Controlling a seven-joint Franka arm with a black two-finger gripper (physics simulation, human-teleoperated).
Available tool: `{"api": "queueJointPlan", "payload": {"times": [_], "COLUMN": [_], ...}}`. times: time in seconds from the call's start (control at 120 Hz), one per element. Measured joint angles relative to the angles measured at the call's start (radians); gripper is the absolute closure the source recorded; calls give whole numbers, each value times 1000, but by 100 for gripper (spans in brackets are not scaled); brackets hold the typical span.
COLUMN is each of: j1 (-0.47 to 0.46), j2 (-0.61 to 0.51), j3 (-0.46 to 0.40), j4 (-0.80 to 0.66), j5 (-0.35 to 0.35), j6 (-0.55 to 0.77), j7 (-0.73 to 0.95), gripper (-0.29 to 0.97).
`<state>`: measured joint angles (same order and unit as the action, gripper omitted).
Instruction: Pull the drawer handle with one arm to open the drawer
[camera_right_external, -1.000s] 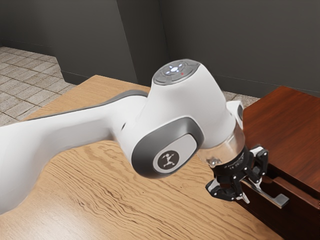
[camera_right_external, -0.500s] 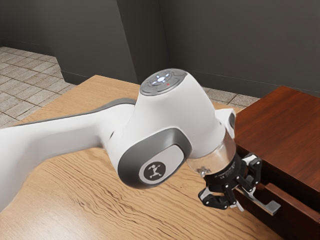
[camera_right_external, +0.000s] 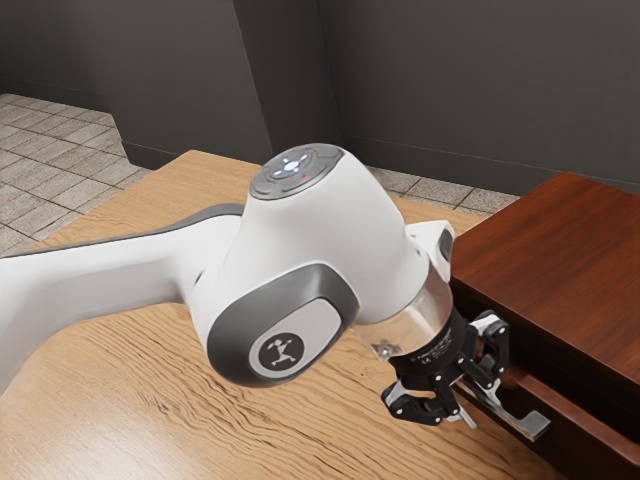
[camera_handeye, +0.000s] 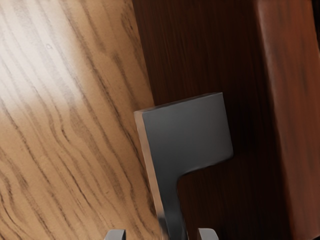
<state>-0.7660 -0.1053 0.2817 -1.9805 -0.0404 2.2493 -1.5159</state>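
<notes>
A dark red-brown wooden cabinet (camera_right_external: 570, 250) stands on the table at the exterior view's right. Its top drawer (camera_right_external: 590, 425) sticks out from the cabinet front. A grey metal handle (camera_right_external: 510, 410) is fixed to the drawer front, and my black gripper (camera_right_external: 470, 400) is shut on it, one finger on each side of the bar. Close under my hand, the handle (camera_handeye: 185, 150) is a grey bar with a square end against the dark drawer front (camera_handeye: 210, 60); two fingertips (camera_handeye: 207, 234) flank its stem.
The light wooden tabletop (camera_right_external: 180, 410) stretches toward the exterior view's left and front. My white arm (camera_right_external: 300, 280) crosses it from the left. Dark walls and a tiled floor (camera_right_external: 50, 150) lie behind the table.
My gripper has moved toward the exterior view's left and down with the handle in it. The drawer has slid further out of the cabinet.
</notes>
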Motion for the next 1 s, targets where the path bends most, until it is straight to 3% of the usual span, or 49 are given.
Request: {"api": "queueJointPlan", "payload": {"times": [1.0], "j1": [16], "j2": [-88], "j3": [-22], "j4": [-96], "j5": [1], "j6": [53], "j7": [-47], "gripper": [54]}}
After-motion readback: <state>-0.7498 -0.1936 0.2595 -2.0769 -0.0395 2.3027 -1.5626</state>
